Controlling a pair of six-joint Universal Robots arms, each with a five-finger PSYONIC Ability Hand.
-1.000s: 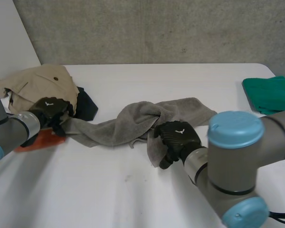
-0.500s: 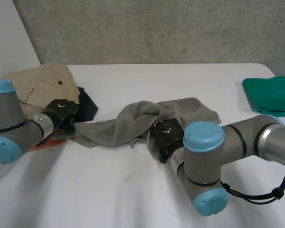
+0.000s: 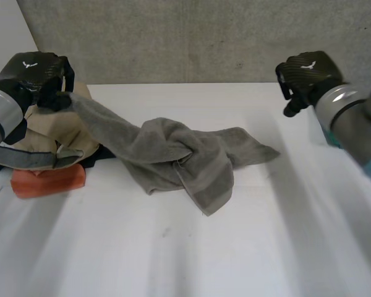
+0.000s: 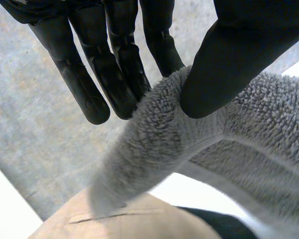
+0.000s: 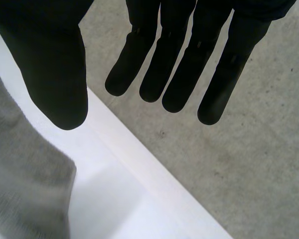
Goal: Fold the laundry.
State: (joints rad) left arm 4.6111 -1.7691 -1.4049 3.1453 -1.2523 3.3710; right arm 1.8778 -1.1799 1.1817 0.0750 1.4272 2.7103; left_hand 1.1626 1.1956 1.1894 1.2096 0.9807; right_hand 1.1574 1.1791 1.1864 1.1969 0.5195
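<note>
Our left hand [image 3: 32, 73] pinches the left end of the towel [image 3: 191, 158], lifted off the table [image 3: 173, 260]; our right hand [image 3: 306, 73] hangs open.

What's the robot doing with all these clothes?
It is sorting out laundry to fold. The left hand holds one end of a grey towel up in the air, pinched between its thumb and fingers. The rest of the towel lies bunched on the white table. The right hand is open and holds nothing. A beige garment and an orange cloth wait beside the left arm.
</note>
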